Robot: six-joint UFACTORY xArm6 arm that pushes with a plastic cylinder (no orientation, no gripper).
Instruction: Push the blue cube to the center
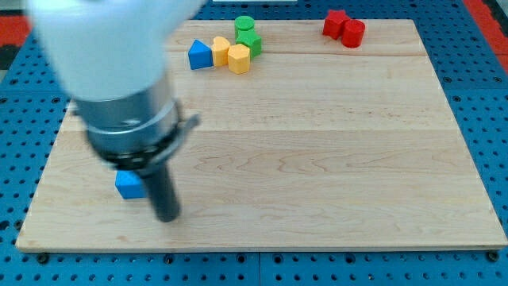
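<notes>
Camera view showed a pale wooden tabletop (317, 159) resting on a blue pegboard (484, 79). The arm (119, 71) came in from the view's top left as a blurred white and grey body ending in a dark rod, and my tip (167, 216) sat low on the view's left side of the tabletop. The arm carried no gripper, so nothing was clenched or let go; the rod only pressed sideways. The blue cube (128, 183) lay just beside the rod on its left, touching or nearly touching it, partly hidden under the arm's body and far from the middle of the tabletop. Near the view's top edge sat a cluster: a blue triangular block (199, 54), a yellow block (220, 50), a yellow hexagonal block (239, 58) and two green blocks (247, 34), all close together. Toward the view's top right, two red blocks (344, 28) sat touching each other.
</notes>
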